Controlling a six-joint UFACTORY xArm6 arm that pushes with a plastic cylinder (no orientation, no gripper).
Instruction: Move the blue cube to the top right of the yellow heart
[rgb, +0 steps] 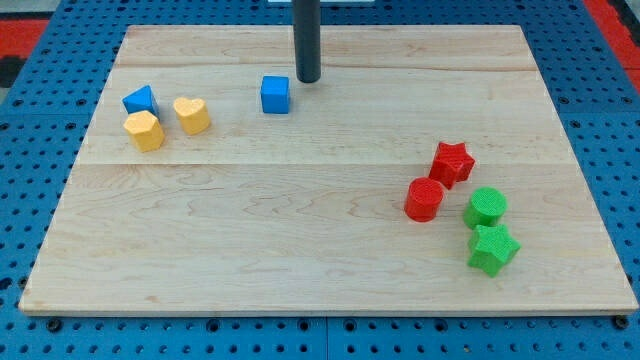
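Observation:
The blue cube (275, 94) sits on the wooden board near the view's top, left of centre. The yellow heart (192, 115) lies to its left, with a gap between them. My tip (308, 79) is just to the right of the blue cube and slightly above it in the view, close to it, with a small gap showing. The rod rises straight up out of the view's top.
A yellow hexagonal block (144, 130) and a blue wedge-like block (140, 100) lie left of the heart. At the view's right are a red star (452, 162), a red cylinder (424, 199), a green cylinder (486, 208) and a green star (493, 249). The board's top edge (400, 27) is near the rod.

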